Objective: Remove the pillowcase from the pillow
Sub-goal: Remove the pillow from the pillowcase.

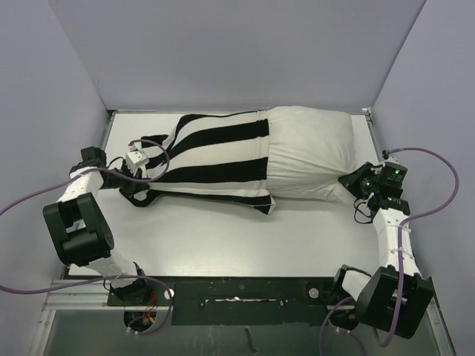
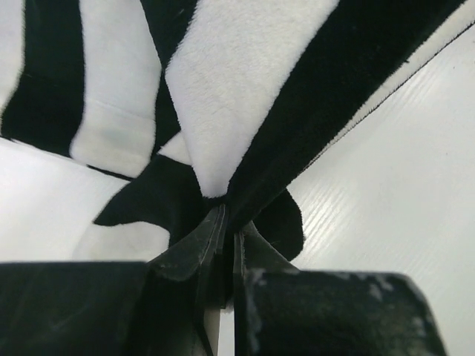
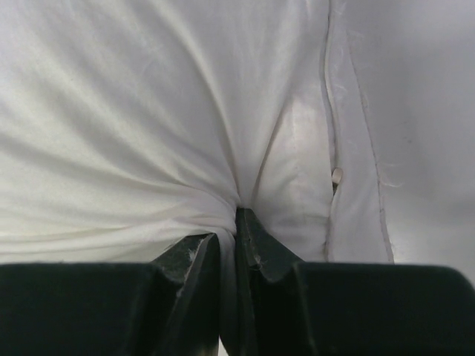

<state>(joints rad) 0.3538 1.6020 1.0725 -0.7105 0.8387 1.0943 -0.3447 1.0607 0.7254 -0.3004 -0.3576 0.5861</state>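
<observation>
1. The pillow and its case lie stretched out between the two sets of jaws. The case sleeves the half of the pillow nearer the left jaws; the half nearer the right jaws is bare.
2. Your left jaws are clamped on a small fold of striped plush at the cover's closed end. Your right jaws are pinched tight on a thin pucker at the pillow's bare corner.
3. Both bites are slim. Pull hard and either cloth may slide out, most likely the pillow's smooth pucker.
4. The purple cable loops over the stripes just beside the left jaws and could snag.
5. The left wall stands close behind the left jaws, so a straight pull has little room. Open bench lies on the near side of both.
</observation>
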